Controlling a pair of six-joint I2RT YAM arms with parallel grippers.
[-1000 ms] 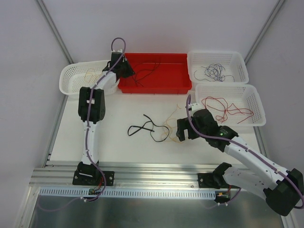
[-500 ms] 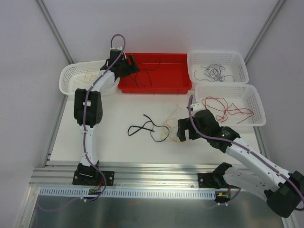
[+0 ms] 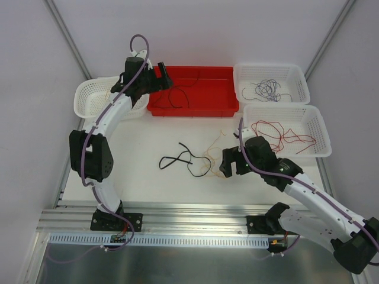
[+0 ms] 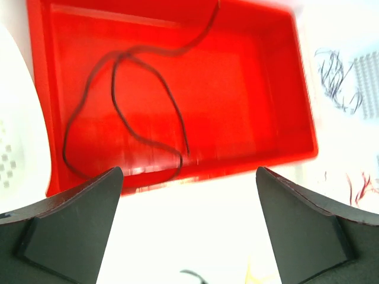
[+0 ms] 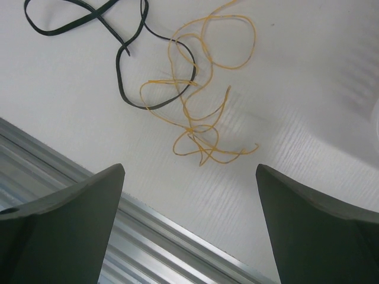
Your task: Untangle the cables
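From my remote station: the left gripper (image 3: 163,77) hangs above the near-left end of the red bin (image 3: 195,110), jaws wide apart and holding nothing. Inside the bin one black cable (image 4: 169,96) sprawls, its long axis running from the far rim down toward the near-left corner, with a loop at that near end.

On the worktop (image 3: 148,133) a second black cable (image 3: 177,158) lies mostly left to right. Its right-hand loop crosses a yellow cable (image 5: 195,134), which curls roughly far to near. The right gripper (image 5: 189,171) hovers low just beside the yellow one, also spread open and empty.

Dark grey cables (image 3: 266,89) sit bunched in the far-right basket (image 3: 299,74), and a red cable (image 3: 281,134) stretches left to right in the near-right basket (image 3: 318,127).

From above, the yellow cable is faint against the white surface, and I cannot tell where its near end stops beside the right arm. The left basket (image 3: 89,102) holds thin strands, partly hidden by the left arm and too fine to identify. The left wrist view is blurred toward its right edge
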